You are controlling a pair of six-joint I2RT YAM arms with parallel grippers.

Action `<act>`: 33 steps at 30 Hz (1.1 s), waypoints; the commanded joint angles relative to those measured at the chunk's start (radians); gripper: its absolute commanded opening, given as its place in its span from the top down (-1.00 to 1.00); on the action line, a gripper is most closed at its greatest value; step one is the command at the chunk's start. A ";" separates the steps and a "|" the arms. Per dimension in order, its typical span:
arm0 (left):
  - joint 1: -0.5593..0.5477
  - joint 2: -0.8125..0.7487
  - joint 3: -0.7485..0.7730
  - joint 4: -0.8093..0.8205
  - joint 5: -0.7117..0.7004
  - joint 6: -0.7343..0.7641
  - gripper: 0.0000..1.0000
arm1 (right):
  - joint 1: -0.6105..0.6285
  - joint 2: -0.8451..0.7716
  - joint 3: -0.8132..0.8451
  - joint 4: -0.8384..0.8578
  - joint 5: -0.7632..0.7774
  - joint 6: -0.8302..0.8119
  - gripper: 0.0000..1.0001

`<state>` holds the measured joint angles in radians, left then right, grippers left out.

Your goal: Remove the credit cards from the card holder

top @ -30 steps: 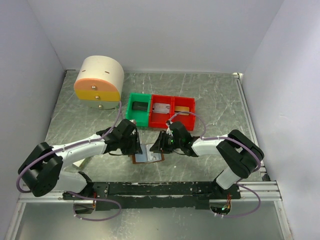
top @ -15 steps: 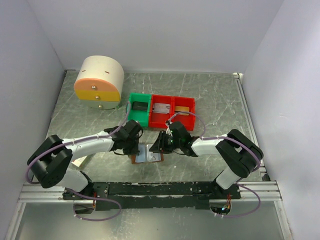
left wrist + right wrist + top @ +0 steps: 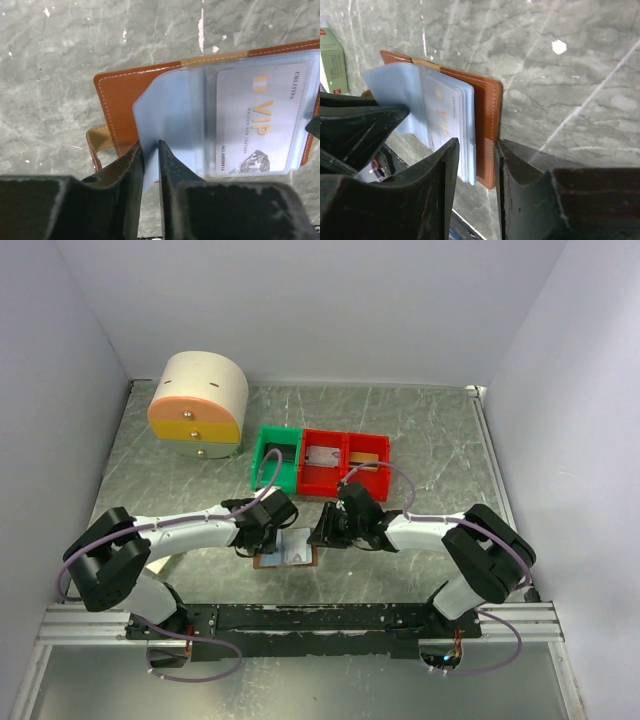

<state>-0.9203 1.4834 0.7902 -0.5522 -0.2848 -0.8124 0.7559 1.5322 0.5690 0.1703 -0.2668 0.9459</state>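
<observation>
The card holder (image 3: 287,554) lies open on the table between the two arms, brown cover (image 3: 120,95) down and pale-blue sleeves up. A silver VIP card (image 3: 257,117) sits inside a sleeve. My left gripper (image 3: 151,147) is shut on the free edge of one blue sleeve, beside the brown tab (image 3: 97,142). From the opposite side, my right gripper (image 3: 475,150) is partly open at the holder's edge (image 3: 485,110), with the cover and the stacked sleeves between its fingers. The card's edge (image 3: 445,112) shows in that stack. From above, the left gripper (image 3: 278,535) and right gripper (image 3: 322,533) flank the holder.
A green bin (image 3: 277,457) and a pair of red bins (image 3: 345,462) stand just behind the grippers. A round cream drawer unit (image 3: 198,403) is at the back left. A small pale-green box (image 3: 332,62) lies beyond the holder.
My left gripper moved right to the holder and closed on a blue sleeve. The holder shifted slightly left. The right gripper stayed partly open.
</observation>
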 commanded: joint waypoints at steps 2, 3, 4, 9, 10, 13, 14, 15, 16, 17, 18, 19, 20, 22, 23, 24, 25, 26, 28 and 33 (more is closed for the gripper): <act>-0.003 -0.030 0.008 -0.040 -0.028 -0.003 0.28 | 0.000 -0.013 0.004 -0.053 0.033 -0.014 0.31; -0.003 -0.037 0.015 -0.041 -0.021 -0.006 0.21 | 0.001 -0.018 0.002 -0.048 0.027 -0.015 0.30; -0.003 -0.046 0.021 -0.043 -0.015 -0.009 0.13 | 0.002 -0.020 0.001 -0.042 0.023 -0.015 0.30; -0.003 -0.108 0.083 -0.089 -0.021 -0.014 -0.16 | 0.002 -0.048 0.011 -0.068 0.035 -0.020 0.29; -0.003 -0.121 0.099 -0.098 -0.024 -0.011 -0.20 | 0.001 -0.055 0.015 -0.078 0.041 -0.021 0.29; -0.004 -0.159 0.144 -0.112 -0.024 0.002 -0.27 | 0.001 -0.071 0.013 -0.076 0.041 -0.027 0.28; -0.002 -0.168 0.157 -0.107 -0.012 0.008 -0.32 | 0.000 -0.078 0.010 -0.065 0.032 -0.029 0.28; 0.000 -0.178 0.166 -0.093 0.008 0.018 -0.35 | 0.001 -0.082 0.003 -0.044 0.018 -0.030 0.28; 0.001 -0.185 0.169 -0.065 0.037 0.033 -0.38 | 0.001 -0.087 -0.003 -0.017 0.000 -0.026 0.28; 0.006 -0.191 0.165 -0.030 0.072 0.041 -0.42 | 0.002 -0.089 -0.010 -0.005 -0.009 -0.019 0.27; 0.011 -0.191 0.154 0.015 0.120 0.049 -0.42 | 0.002 -0.090 -0.017 0.023 -0.019 -0.010 0.27; 0.021 -0.187 0.140 0.056 0.166 0.050 -0.41 | 0.002 -0.090 -0.023 0.044 -0.027 -0.003 0.27; 0.028 -0.178 0.126 0.086 0.204 0.044 -0.38 | 0.002 -0.088 -0.026 0.059 -0.033 0.004 0.27; 0.046 -0.154 0.093 0.142 0.284 0.035 -0.33 | 0.002 -0.080 -0.030 0.085 -0.048 0.018 0.27; 0.055 -0.144 0.078 0.163 0.313 0.031 -0.30 | 0.003 -0.070 -0.029 0.094 -0.053 0.023 0.27; 0.066 -0.134 0.059 0.187 0.342 0.028 -0.28 | 0.004 -0.063 -0.029 0.103 -0.059 0.030 0.28; 0.079 -0.128 0.042 0.204 0.370 0.023 -0.24 | 0.005 -0.052 -0.029 0.114 -0.067 0.034 0.28; 0.096 -0.124 0.025 0.219 0.396 0.016 -0.21 | 0.006 -0.044 -0.029 0.126 -0.075 0.040 0.29; 0.125 -0.123 -0.008 0.250 0.440 0.011 -0.22 | 0.010 -0.025 -0.029 0.145 -0.087 0.051 0.29; 0.185 -0.126 -0.061 0.302 0.507 0.015 -0.34 | 0.019 0.025 -0.024 0.167 -0.107 0.065 0.30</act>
<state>-0.7719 1.3617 0.7513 -0.3508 0.1085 -0.7944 0.7662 1.5208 0.5484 0.2874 -0.3420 0.9886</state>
